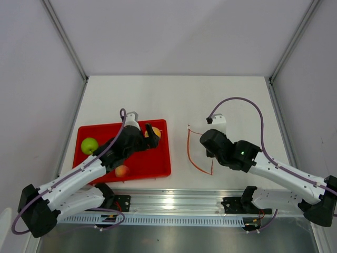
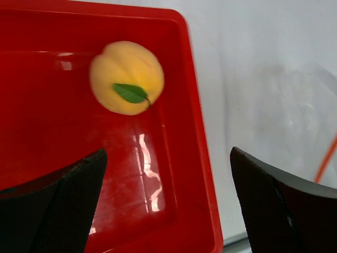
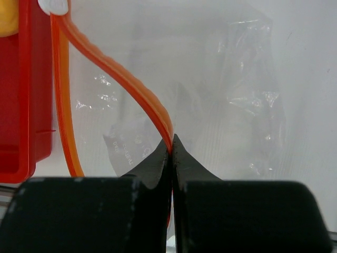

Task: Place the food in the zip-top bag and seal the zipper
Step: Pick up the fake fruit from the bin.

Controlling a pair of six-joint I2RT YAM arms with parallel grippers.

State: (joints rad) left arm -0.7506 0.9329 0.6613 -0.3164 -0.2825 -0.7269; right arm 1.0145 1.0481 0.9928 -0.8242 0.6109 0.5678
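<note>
The yellow-orange fruit with a green leaf mark lies in the far right corner of the red tray. My left gripper hovers open just short of it, nothing between its fingers. From above, the left gripper partly covers that fruit. A green apple and a pink-orange peach also lie in the tray. My right gripper is shut on the zipper, lifting one lip of the zip-top bag. The bag's mouth faces the tray.
The tray sits left of centre, the bag just right of it, with a narrow strip of white table between. A metal rail runs along the near edge. White walls enclose the table on three sides.
</note>
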